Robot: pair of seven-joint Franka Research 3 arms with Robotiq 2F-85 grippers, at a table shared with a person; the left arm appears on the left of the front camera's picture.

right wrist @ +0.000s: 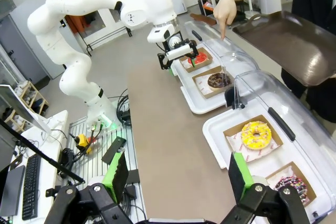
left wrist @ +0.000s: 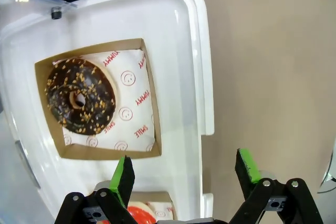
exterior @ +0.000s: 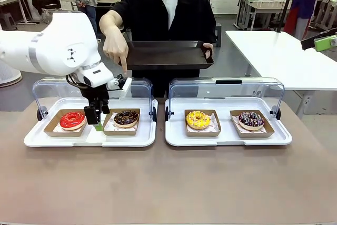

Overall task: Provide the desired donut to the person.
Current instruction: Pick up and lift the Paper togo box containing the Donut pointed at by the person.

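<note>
My left end effector [exterior: 98, 122] hangs released over the white tray [exterior: 89, 138]!
Front: I'm between red donut [exterior: 72, 120] and chocolate donut [exterior: 126, 118], and the person's hand [exterior: 115, 43] points down beyond the clear lid [exterior: 52, 85]. Left wrist: chocolate donut [left wrist: 80, 102] boxed, off to one side. Right wrist: right end effector [right wrist: 178, 174] released too.

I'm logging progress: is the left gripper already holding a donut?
No, the left gripper is open and empty, and the chocolate donut lies untouched in its cardboard box.
</note>
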